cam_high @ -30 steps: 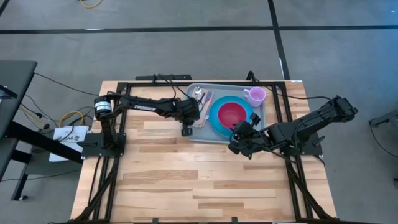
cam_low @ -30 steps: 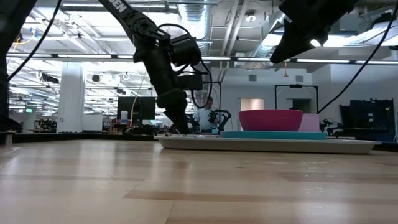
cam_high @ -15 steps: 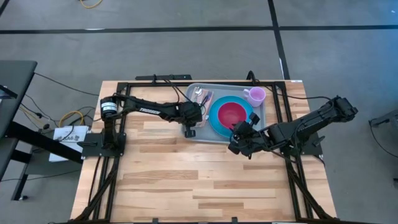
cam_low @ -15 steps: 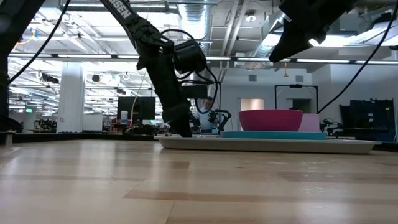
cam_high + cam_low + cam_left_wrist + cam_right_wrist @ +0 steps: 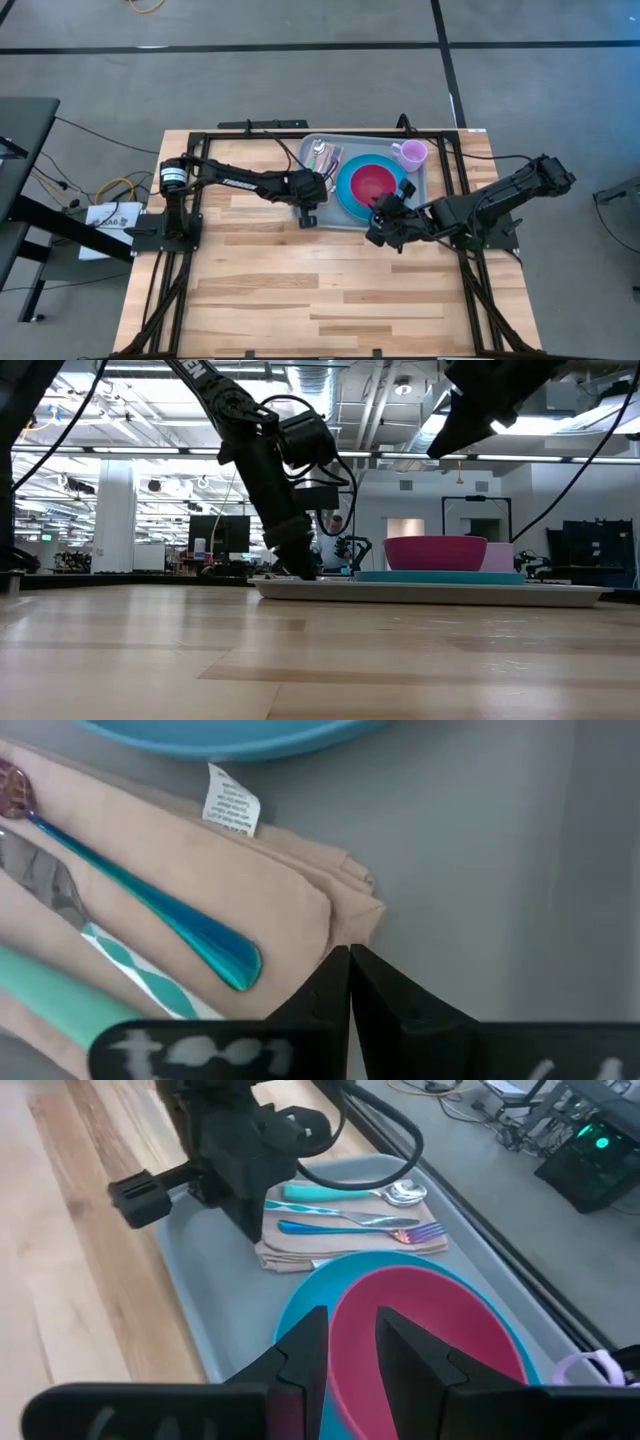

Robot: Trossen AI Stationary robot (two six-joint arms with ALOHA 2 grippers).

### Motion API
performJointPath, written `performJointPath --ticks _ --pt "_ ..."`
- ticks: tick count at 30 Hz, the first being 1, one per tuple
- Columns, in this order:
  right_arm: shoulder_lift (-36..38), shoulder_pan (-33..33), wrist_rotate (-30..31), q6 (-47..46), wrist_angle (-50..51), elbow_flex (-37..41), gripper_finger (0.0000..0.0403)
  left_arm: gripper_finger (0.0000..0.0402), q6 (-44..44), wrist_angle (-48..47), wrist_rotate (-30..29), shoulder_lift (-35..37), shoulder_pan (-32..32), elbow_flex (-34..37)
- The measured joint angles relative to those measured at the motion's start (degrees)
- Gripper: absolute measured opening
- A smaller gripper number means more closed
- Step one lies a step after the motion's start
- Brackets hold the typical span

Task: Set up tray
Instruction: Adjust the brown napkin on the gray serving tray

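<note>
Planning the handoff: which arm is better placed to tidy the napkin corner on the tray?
Left, probably. The left gripper sits with shut fingers right at the napkin corner on the tray. The right gripper hovers over the bowl, farther from it.

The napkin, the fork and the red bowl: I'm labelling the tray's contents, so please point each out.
napkin [image 5: 290, 890], left wrist view, on the bare beige fold near its corner.
fork [image 5: 345, 1230], right wrist view, on the middle of its blue handle.
red bowl [image 5: 425, 1325], right wrist view, on its inner floor.
</note>
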State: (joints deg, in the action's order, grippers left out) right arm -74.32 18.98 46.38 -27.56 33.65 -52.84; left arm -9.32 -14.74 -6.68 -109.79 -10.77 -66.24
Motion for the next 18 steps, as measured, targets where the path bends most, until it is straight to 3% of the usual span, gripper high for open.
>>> performJointPath --ticks 6,11,18 --pt "0.00 -1.80 -0.01 1.92 -0.52 0.00 0.0081 0.0000 0.71 1.79 -0.47 0.01 1.19 0.00" --pt "0.00 -3.13 -0.04 5.30 -2.63 0.00 0.0081 0.0000 -0.61 1.83 -10.46 0.12 1.73 0.00" --pt "0.00 -4.09 -0.74 7.15 -4.15 0.00 0.0081 0.0000 3.11 1.95 -10.37 -2.69 0.64 -0.02"
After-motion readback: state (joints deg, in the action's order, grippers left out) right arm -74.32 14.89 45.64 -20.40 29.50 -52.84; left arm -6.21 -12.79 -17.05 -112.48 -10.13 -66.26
